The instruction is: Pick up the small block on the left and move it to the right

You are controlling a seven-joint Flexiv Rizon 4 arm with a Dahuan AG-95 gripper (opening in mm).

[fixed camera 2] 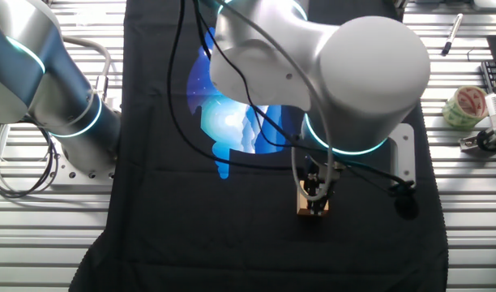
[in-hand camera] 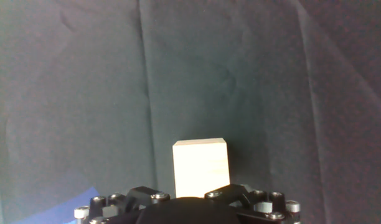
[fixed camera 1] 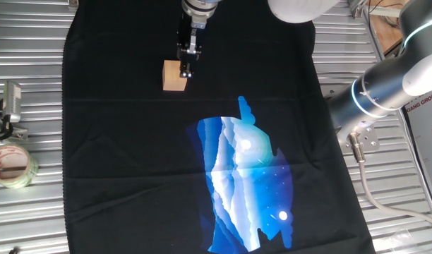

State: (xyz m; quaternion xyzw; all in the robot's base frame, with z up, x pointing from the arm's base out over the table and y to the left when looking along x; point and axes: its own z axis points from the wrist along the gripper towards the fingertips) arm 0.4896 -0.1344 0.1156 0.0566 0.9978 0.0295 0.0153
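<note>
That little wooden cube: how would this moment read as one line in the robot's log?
stage: at pickup | small block: on black cloth | end effector: above block, gripper open | move right: not yet done

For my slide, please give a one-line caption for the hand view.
Hand view: the small block sits on the black cloth just ahead of the claw.

even overhead light, sharp fixed views; glare on metal slats; hand view dimmer, black cloth greyish, soft.
</note>
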